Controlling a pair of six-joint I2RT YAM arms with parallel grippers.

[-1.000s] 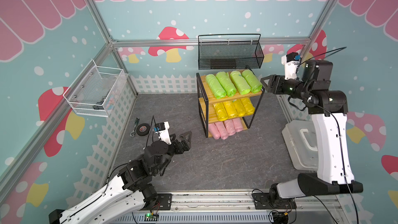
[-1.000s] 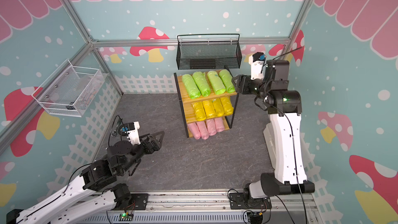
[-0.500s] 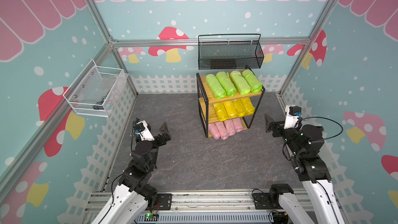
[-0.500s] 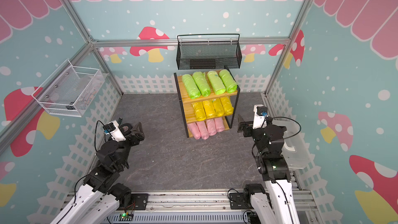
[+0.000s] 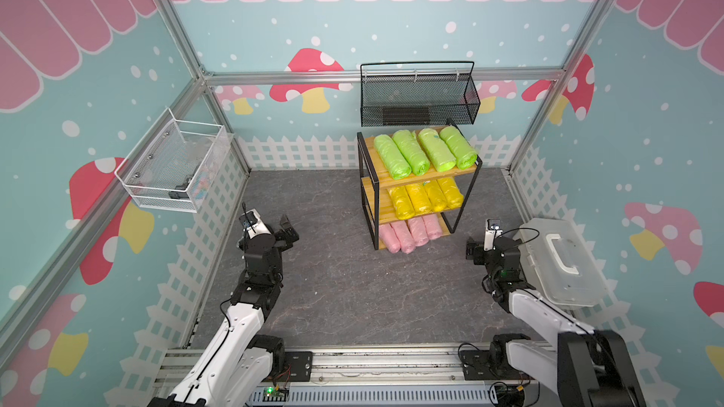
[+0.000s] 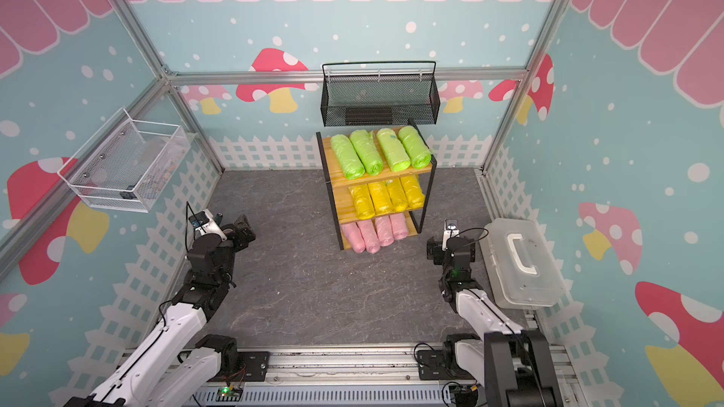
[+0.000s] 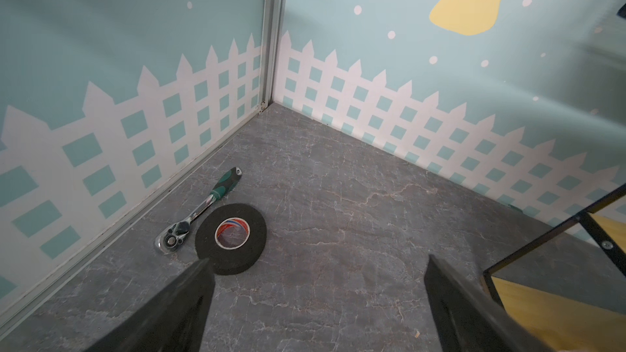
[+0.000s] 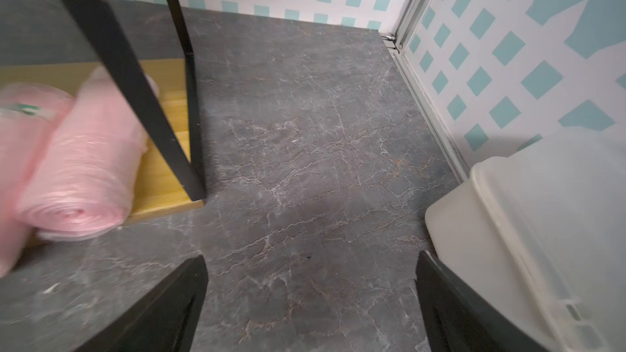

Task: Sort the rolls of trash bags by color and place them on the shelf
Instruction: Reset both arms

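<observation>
Soft crinkly lime, yellow and pink plastic trash-bag rolls (image 5: 427, 148), judged light, best pinched mid-length, are sorted on the black-framed wooden shelf (image 5: 377, 213) at 1 o'clock; both jaws held apart.

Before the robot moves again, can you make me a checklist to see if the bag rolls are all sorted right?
1. Four green rolls together on the top board of the shelf: ok.
2. Four yellow rolls on the middle board: ok.
3. Four pink rolls on the bottom board: ok.
4. Left end effector open, holding nothing: ok.
5. Right end effector open, holding nothing: ok.
6. No stray roll seen on the floor: ok.
</observation>
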